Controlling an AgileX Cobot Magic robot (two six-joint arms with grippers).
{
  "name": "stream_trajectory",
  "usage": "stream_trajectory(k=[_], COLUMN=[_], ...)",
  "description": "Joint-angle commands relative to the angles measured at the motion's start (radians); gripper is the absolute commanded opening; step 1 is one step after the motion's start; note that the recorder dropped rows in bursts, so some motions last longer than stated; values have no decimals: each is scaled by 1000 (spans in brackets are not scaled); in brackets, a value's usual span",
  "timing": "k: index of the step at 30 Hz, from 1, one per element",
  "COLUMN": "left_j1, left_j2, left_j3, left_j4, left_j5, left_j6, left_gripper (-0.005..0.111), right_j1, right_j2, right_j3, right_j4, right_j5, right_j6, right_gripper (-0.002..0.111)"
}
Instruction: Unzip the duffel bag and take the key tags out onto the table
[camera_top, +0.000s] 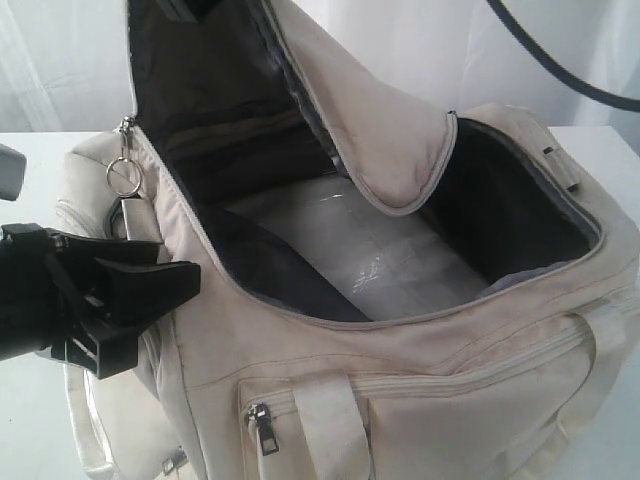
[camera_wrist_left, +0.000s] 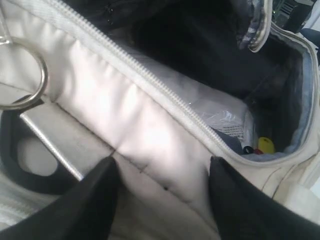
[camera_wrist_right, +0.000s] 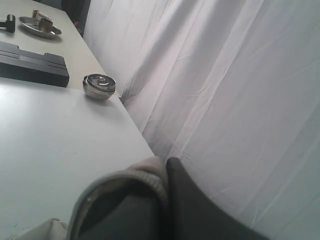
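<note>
One duffel bag (camera_top: 420, 380), one bunch of key tags (camera_wrist_left: 264, 146) (mostly hidden).

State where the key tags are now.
Only the left wrist view shows the key tags: inside the open duffel bag, in an end corner, beside the clear plastic.

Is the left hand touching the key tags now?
Apart. The left wrist view shows the open left hand outside the duffel bag, while the key tags lie deep inside it.
</note>
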Motion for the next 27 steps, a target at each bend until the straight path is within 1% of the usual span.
stream_trajectory(k=[1,19,27], left_j1=[-2,-2,-2], left_j2=[-4,-4,-4], left_j3=[7,7,7], left_j4=[18,26,26], left_j5=[36,36,36], left_j6=[-5,-5,-5], left_gripper=[59,59,59], right_j1=[2,2,2], right_j2=[-44,-13,-13], right_j3=[-44,-44,-44], right_j4=[80,80,80], right_j5=[4,12,85], right_j6=[14,14,14], right_gripper=[0,0,0])
